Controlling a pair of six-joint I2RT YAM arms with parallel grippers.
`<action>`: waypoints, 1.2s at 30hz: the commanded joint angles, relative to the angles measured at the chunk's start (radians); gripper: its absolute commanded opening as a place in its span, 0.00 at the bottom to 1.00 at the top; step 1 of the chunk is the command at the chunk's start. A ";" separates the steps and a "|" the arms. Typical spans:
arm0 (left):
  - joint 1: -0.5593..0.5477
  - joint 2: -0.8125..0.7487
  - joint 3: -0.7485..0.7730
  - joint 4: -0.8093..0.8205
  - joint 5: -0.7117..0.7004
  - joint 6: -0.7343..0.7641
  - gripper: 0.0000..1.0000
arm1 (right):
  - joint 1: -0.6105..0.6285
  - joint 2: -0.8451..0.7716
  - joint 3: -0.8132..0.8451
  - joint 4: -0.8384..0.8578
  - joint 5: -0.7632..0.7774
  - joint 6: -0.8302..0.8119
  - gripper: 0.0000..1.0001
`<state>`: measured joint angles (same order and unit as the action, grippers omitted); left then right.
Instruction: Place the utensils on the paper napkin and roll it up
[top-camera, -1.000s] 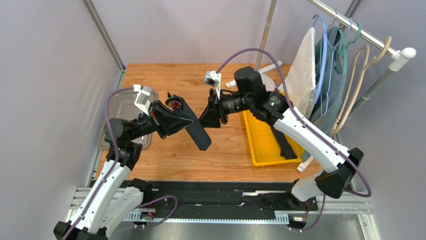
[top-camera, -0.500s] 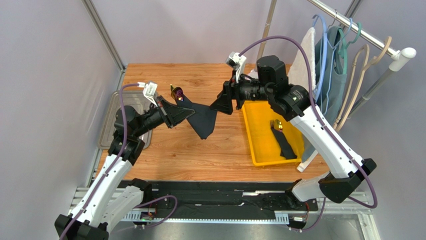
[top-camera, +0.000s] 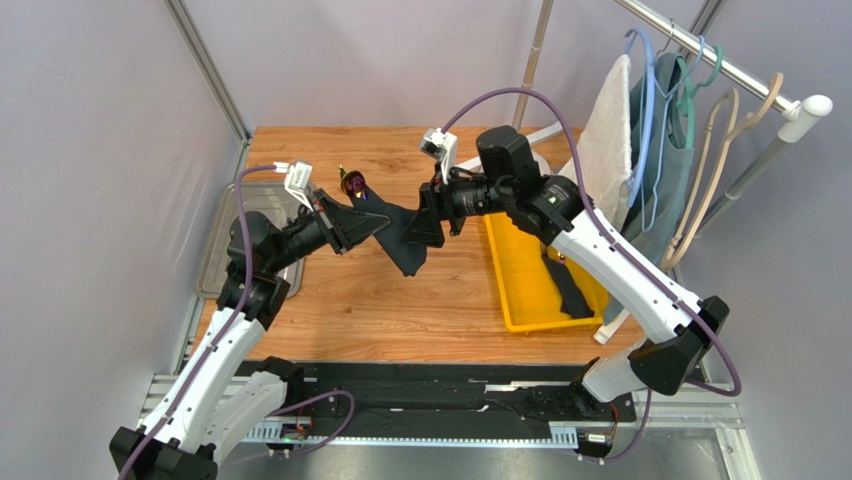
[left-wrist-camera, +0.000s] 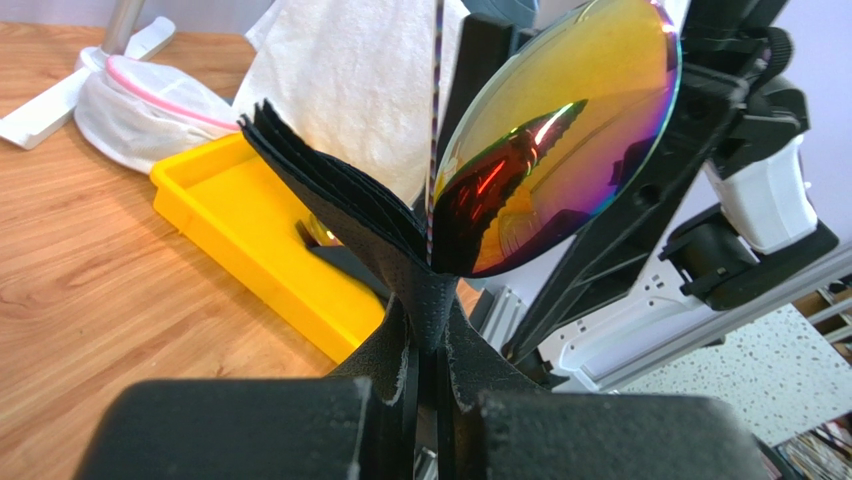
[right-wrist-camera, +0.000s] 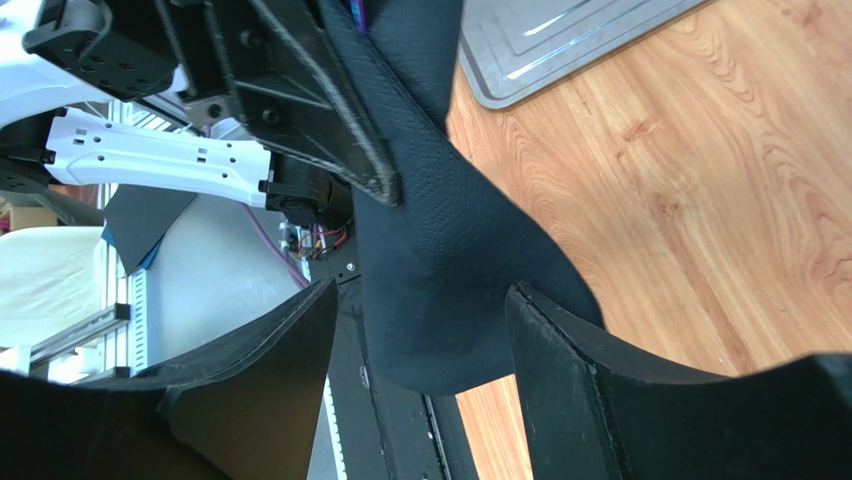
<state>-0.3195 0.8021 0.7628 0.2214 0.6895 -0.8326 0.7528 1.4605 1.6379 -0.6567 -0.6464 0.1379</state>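
Note:
My left gripper (top-camera: 370, 222) is shut on the rolled black paper napkin (top-camera: 405, 245) and holds it above the table. In the left wrist view the jaws (left-wrist-camera: 428, 340) pinch the roll (left-wrist-camera: 400, 240), and an iridescent spoon head (left-wrist-camera: 555, 130) sticks out of it. The spoon head also shows in the top view (top-camera: 347, 183). My right gripper (top-camera: 420, 228) is open, and its fingers straddle the napkin's free end (right-wrist-camera: 450, 270) without touching it. A fork and spoon wrapped in a black napkin lie in the yellow tray (top-camera: 515, 290).
A grey metal tray (top-camera: 225, 235) sits at the table's left edge. A white towel (top-camera: 605, 140) and hangers (top-camera: 690, 110) hang on a rack at the right. A white bag (left-wrist-camera: 130, 110) lies behind the yellow tray (left-wrist-camera: 270, 240).
My right gripper has moved left and down, back to the napkin's free end. The napkin, stretched out between both grippers half a second ago, now hangs from the left gripper alone.

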 joint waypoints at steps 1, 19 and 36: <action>-0.001 -0.011 0.026 0.125 0.034 -0.048 0.00 | 0.017 0.012 -0.010 0.086 -0.044 0.029 0.67; -0.001 -0.006 -0.007 0.265 0.079 -0.129 0.00 | 0.019 0.057 -0.030 0.172 -0.251 0.123 0.52; -0.001 -0.014 -0.007 0.231 0.074 -0.109 0.00 | 0.016 0.044 -0.018 0.190 -0.277 0.189 0.00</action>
<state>-0.3195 0.8013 0.7433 0.4305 0.7887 -0.9733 0.7643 1.5208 1.6005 -0.4938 -0.9344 0.2993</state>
